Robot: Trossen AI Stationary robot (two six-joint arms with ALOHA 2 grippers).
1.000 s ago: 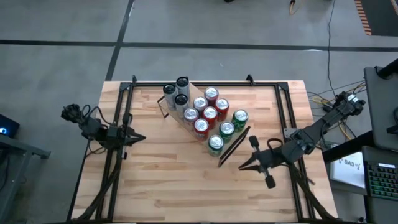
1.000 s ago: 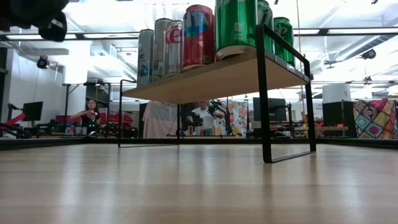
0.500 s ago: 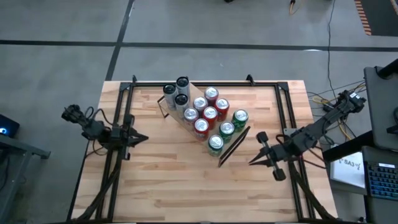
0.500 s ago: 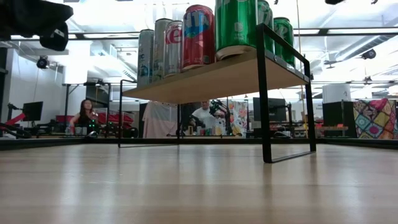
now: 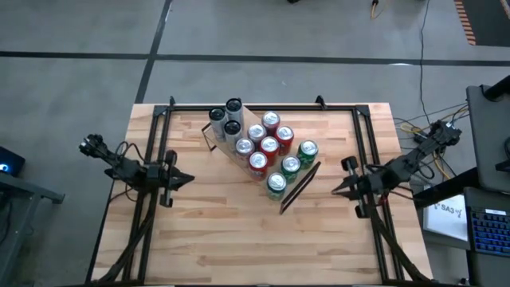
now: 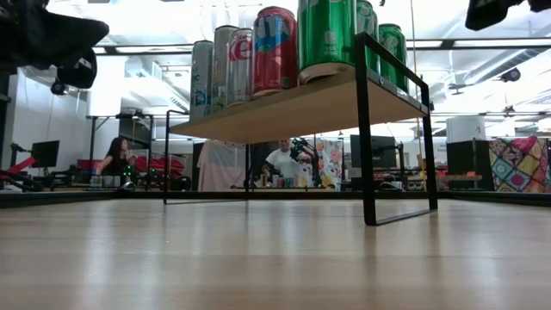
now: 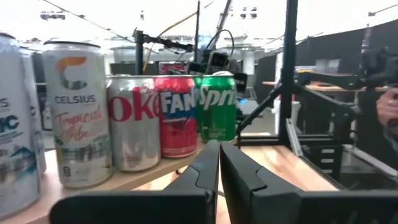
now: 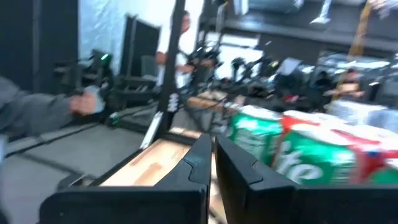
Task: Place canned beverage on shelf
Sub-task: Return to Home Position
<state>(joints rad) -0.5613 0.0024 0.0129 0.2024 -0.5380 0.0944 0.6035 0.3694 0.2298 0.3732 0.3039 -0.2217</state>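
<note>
The shelf (image 5: 300,189), a light-wood board on thin black end frames, stands slantwise at the table's middle. Its underside shows in the low view (image 6: 284,108). Several cans (image 5: 268,146), silver, red and green, stand upright on it in rows. They also show in the left wrist view (image 7: 137,121) and the right wrist view (image 8: 292,149). My left gripper (image 5: 191,178) is shut and empty over the table's left side, pointing at the shelf. My right gripper (image 5: 335,189) is shut and empty to the right of the shelf's green-can end.
A black rail frame (image 5: 239,106) runs around the plank tabletop. Bare wood (image 5: 239,239) lies between the shelf and the near edge. People sit in the room beyond (image 6: 116,159), and a grey sleeve and hand show in the right wrist view (image 8: 43,112).
My right gripper has drawn back from the table's near middle toward the right and far edges, staying shut. It has turned from slanting toward the near left to lying nearly across the table. My left gripper has gone a little toward the table's right. The shelf and cans have kept still.
</note>
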